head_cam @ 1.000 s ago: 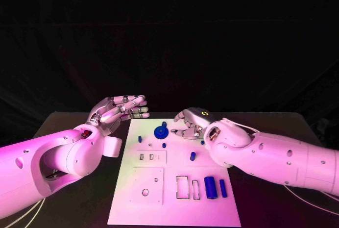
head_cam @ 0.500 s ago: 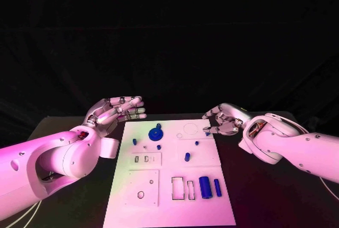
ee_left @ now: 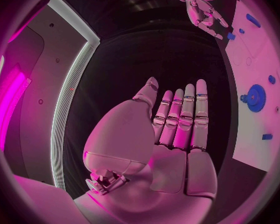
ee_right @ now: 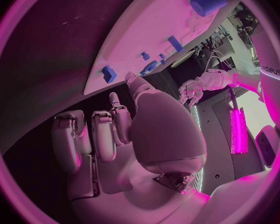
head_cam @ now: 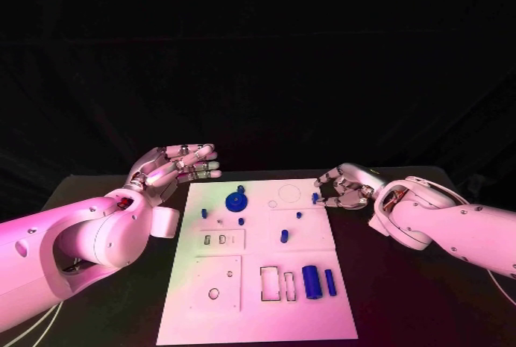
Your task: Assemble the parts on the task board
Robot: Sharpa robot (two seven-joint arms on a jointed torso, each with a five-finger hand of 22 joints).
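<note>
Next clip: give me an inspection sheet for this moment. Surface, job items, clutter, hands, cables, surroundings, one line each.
Surface: black table, with the white task board lying in its middle.
Job's things: blue gear near the board's far end; large blue cylinder and thin blue bar side by side near the rectangular slots; several small blue pegs between.
Clutter: nothing seen.
Hands: left hand raised beside the board's far left corner, fingers extended together, holding nothing; right hand at the board's far right edge, fingers curled; whether it holds anything cannot be told.
Cables: pale cables below both arms at the picture's lower corners.
Surroundings: dark backdrop.
</note>
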